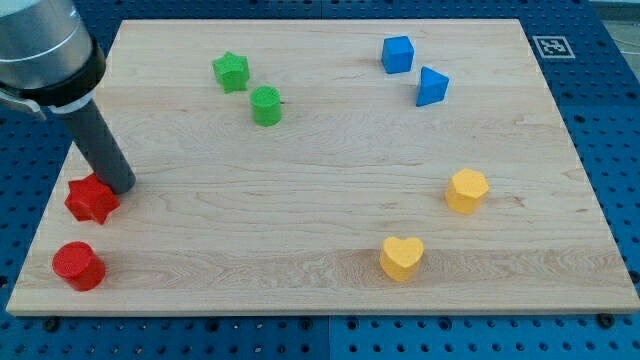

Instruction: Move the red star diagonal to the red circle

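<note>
Surface: light wooden board (pixel 320 230) lying on a blue perforated table (pixel 615 120); a black-and-white marker tag (pixel 551 45) sits just off the board's corner at the view's top right.
Landmark: red star (pixel 91 199), near the board's edge at the view's left, toward the bottom.
Tip: my tip (pixel 119 186) rests on the board right at the star's upper right side, touching it or nearly so; the dark rod rises from there toward the view's top left into the grey arm body.
Hand state: a bare rod, so nothing opens, closes or holds; it only stands against the star.
Red circle: red cylinder (pixel 78 265) just below the star and slightly to its left, close by but apart.
Green pair: green star (pixel 231 71) and green cylinder-like block (pixel 266 106), well up and right of the red star, close together.
Blue pair: blue cube (pixel 397 54) and blue triangular block (pixel 432 87), far to the upper right of the red star.
Yellow pair: yellow heart (pixel 401 258) far right and a little lower than the red star; yellow hexagonal block (pixel 466 190) farther right, about level with it.
</note>
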{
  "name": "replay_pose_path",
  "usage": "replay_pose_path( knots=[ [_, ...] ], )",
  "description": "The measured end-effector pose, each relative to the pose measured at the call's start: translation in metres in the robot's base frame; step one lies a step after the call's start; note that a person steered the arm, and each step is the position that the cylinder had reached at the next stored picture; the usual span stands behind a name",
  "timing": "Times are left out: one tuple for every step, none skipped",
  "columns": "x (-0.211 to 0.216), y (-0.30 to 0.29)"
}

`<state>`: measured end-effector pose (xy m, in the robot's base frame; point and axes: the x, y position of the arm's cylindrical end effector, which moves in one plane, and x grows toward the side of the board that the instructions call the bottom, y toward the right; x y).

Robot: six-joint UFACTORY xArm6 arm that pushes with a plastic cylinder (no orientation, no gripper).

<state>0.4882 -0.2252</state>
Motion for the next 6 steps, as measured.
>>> replay_pose_path(
  knots=[
    [-0.013,0.0],
    [-0.021,-0.028],
    [-0.006,-0.049],
    [0.011,-0.027],
    [0.016,-0.02],
    [0.026,-0.011]
  ],
)
